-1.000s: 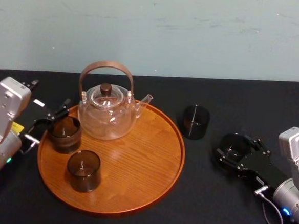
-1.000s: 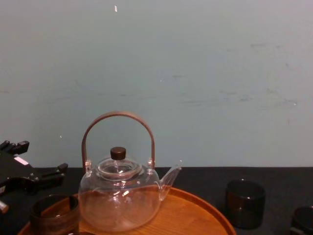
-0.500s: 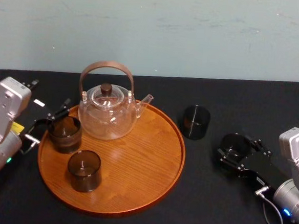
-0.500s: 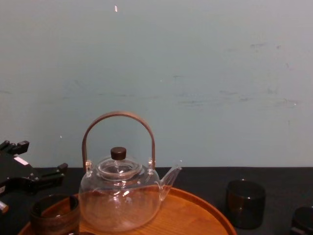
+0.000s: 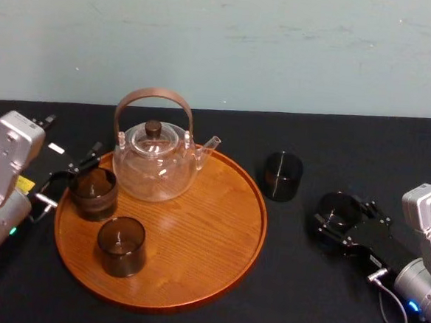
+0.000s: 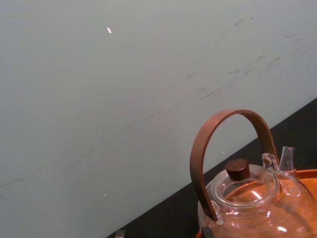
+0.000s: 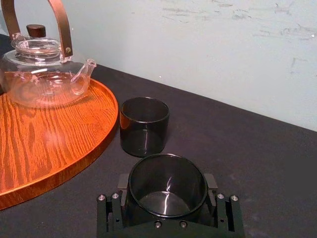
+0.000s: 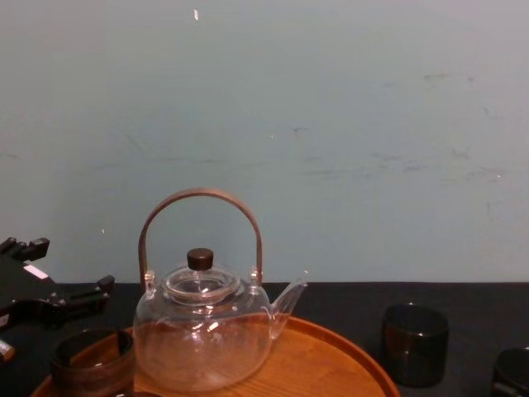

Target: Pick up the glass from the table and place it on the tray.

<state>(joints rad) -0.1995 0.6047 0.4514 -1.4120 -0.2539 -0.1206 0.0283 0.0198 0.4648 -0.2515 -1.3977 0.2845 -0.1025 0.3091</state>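
Note:
A dark smoky glass [image 7: 167, 186] stands on the black table right of the tray, also visible from the head [image 5: 339, 208]. My right gripper [image 7: 167, 193] is low around it, a finger [image 7: 124, 182] pressed against each side, so it is shut on this glass [image 8: 512, 372]. The round orange-brown wooden tray [image 5: 218, 235] lies in the middle of the table [image 7: 49, 148]. My left gripper [image 5: 70, 175] rests at the tray's left rim, fingers spread, beside a dark glass [image 5: 93, 192] standing on the tray.
A clear glass teapot [image 5: 155, 161] with a brown hoop handle stands at the tray's back. Another dark glass [image 5: 121, 245] is on the tray's front left. One more dark glass [image 5: 282, 175] stands on the table between the tray and my right gripper [image 7: 144, 125].
The right gripper's fingers have drawn in against the glass between them. The left arm, the tray and the other things have not moved.

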